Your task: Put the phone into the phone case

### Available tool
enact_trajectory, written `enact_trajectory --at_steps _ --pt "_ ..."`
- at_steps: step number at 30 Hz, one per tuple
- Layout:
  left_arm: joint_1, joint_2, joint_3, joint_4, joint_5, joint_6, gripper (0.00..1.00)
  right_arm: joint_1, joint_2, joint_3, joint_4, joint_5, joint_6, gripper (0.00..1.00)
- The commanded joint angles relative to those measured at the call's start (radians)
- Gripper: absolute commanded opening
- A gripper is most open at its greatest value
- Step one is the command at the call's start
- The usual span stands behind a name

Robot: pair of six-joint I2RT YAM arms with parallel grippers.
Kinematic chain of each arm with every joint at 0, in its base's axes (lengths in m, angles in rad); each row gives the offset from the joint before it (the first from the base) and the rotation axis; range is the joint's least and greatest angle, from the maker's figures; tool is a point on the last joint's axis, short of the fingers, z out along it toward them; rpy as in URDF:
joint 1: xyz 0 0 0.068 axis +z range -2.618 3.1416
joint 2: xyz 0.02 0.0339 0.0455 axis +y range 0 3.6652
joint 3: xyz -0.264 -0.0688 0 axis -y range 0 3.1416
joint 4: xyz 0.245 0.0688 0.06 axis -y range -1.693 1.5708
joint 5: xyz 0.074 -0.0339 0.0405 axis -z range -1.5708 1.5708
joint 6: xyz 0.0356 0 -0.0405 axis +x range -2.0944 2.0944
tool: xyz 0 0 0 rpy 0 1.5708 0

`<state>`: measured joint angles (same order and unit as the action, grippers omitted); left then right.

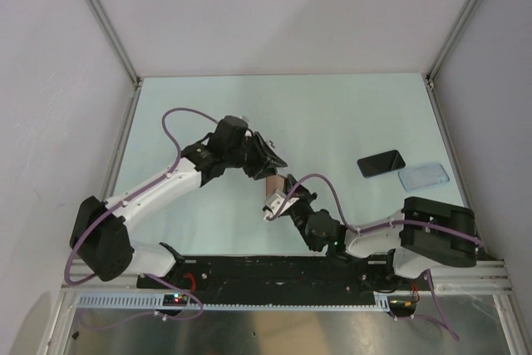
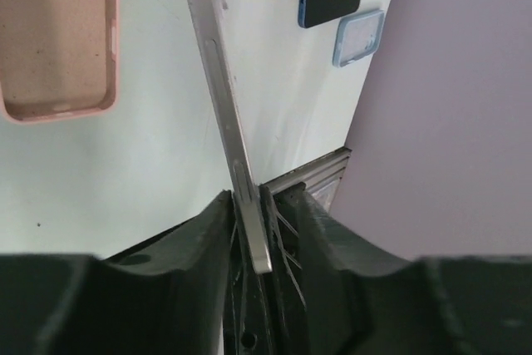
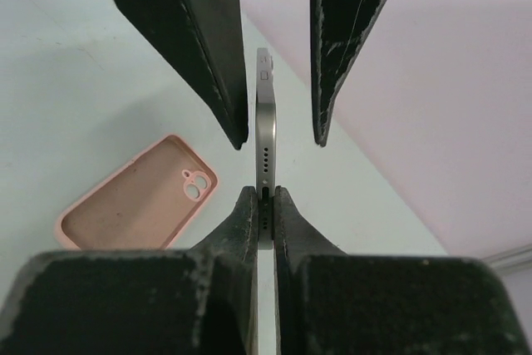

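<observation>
A slim silver phone [image 3: 264, 114] is held edge-on above the table. My right gripper [image 3: 263, 193] is shut on its bottom end, where the port and speaker holes are. My left gripper [image 2: 266, 201] is open around the phone's [image 2: 223, 81] other end, with a small gap on each side; its black fingers [image 3: 199, 47] show in the right wrist view. The empty pink phone case [image 3: 137, 205] lies open side up on the table beside the phone, also in the left wrist view [image 2: 58, 39]. In the top view the left gripper [image 1: 268, 162] and right gripper [image 1: 278, 204] meet mid-table.
A dark phone with a blue edge [image 1: 381, 163] and a clear bluish case [image 1: 423, 175] lie at the right of the table. The black base rail [image 1: 274, 272] runs along the near edge. White enclosure walls [image 1: 50, 81] stand on both sides.
</observation>
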<state>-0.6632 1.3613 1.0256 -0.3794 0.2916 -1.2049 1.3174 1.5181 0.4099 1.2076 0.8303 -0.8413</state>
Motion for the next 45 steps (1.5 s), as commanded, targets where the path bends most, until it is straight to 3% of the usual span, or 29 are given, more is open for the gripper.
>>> enact_trajectory --at_steps 1,8,14,21,25,32,37,45 --pt "0.001 -0.052 0.023 0.033 -0.014 0.039 0.47 -0.029 -0.101 0.024 -0.087 -0.006 0.177 0.00" --pt "0.018 -0.051 0.049 0.032 -0.056 0.106 0.77 -0.137 -0.279 0.042 -0.461 -0.124 0.528 0.00" --pt "0.069 -0.036 0.096 0.016 -0.140 0.306 0.86 -0.345 -0.480 0.069 -0.815 -0.281 0.895 0.00" --pt "0.074 0.180 0.213 -0.055 -0.319 0.821 0.73 -0.578 -0.686 0.120 -1.121 -0.511 1.254 0.00" --pt "0.060 0.320 0.316 -0.107 -0.361 1.002 0.67 -0.691 -0.735 0.129 -1.195 -0.674 1.383 0.00" --pt "0.052 0.508 0.475 -0.161 -0.355 1.176 0.63 -0.833 -0.777 0.129 -1.305 -0.862 1.503 0.00" --pt "0.048 0.595 0.538 -0.204 -0.248 1.284 0.62 -0.876 -0.808 0.128 -1.329 -0.908 1.523 0.00" --pt "0.050 0.686 0.574 -0.261 -0.206 1.359 0.57 -0.911 -0.811 0.126 -1.331 -0.955 1.535 0.00"
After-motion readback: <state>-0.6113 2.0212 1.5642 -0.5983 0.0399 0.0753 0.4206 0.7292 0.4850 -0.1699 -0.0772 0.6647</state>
